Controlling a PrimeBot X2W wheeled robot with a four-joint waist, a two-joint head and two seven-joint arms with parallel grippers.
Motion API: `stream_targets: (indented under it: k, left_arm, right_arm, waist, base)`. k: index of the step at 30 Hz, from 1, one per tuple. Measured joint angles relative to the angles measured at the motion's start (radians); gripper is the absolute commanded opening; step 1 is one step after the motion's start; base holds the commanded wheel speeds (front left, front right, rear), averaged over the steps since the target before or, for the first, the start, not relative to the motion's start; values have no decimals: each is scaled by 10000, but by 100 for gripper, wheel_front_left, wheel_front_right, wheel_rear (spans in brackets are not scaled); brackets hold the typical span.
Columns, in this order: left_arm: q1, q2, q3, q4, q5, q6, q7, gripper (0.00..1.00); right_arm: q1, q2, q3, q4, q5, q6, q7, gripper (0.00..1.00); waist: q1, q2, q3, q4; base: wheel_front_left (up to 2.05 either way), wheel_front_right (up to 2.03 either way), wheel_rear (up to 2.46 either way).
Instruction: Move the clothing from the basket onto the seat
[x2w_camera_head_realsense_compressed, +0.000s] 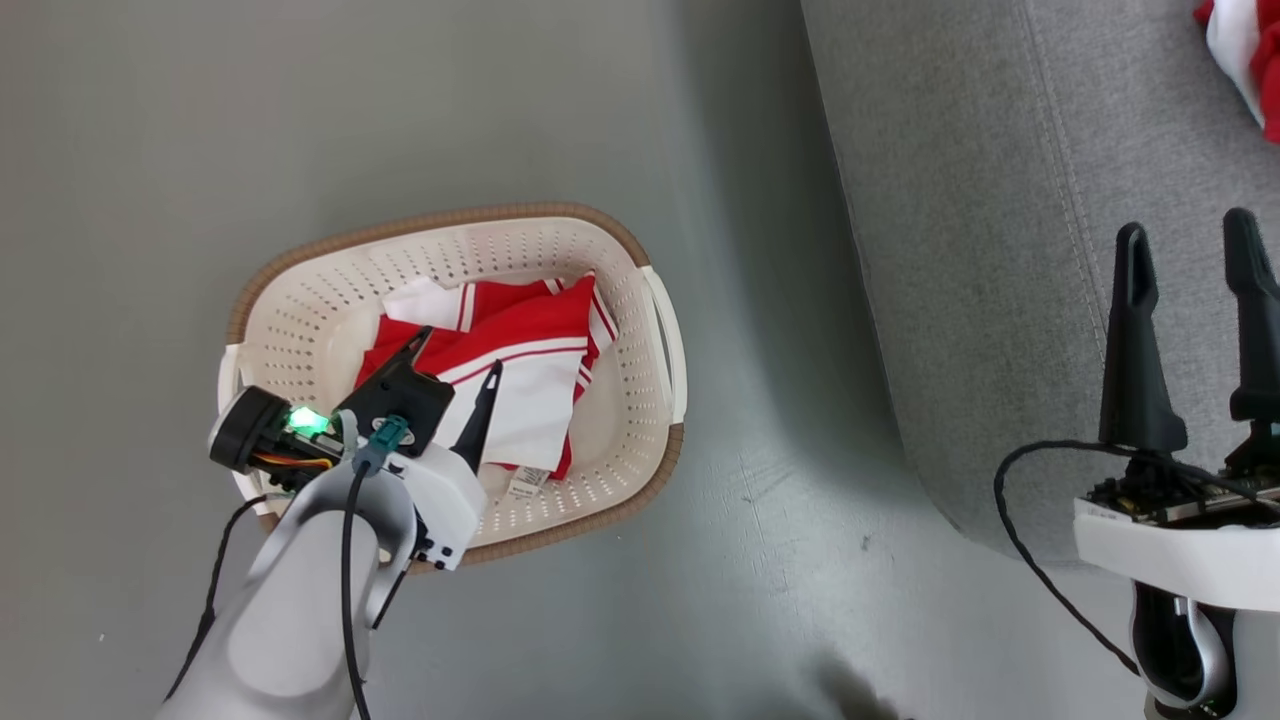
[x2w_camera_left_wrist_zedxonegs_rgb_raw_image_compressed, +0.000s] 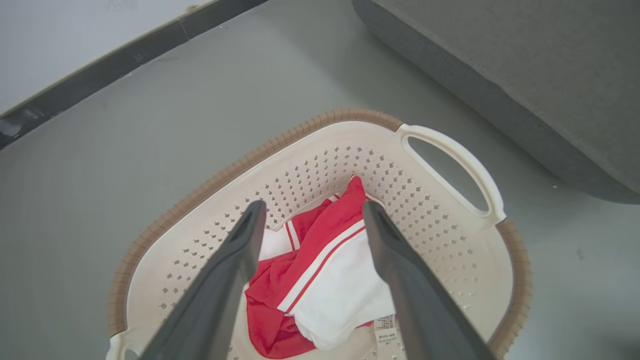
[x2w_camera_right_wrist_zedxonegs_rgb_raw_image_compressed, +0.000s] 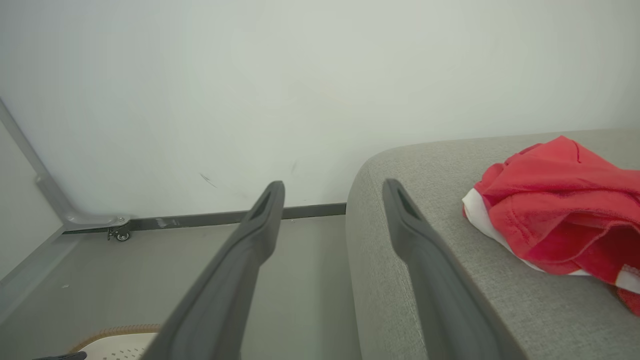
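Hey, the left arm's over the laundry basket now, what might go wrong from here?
The open left end effector hangs over the crumpled red-and-white soft garment in the oval cream perforated plastic basket. It may pinch just one fold, so the rest trails and catches the brown rim. It could also poke into the perforated wall and drag the basket along.

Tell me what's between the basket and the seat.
Bare grey floor, nothing lying on it, runs between the basket and the seat. The head view shows it, and the left wrist view agrees.
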Motion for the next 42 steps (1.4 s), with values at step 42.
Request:
stream_targets:
  k: [42]
  left_arm:
    - [-2207,1360,-1450,2541,1866,-602,1664,100]
  right_arm:
    - [-1376,2,593,1298,794,0,-871,100]
  waist:
    - [1,0,2044,-1438]
  base:
    - [0,0,0]
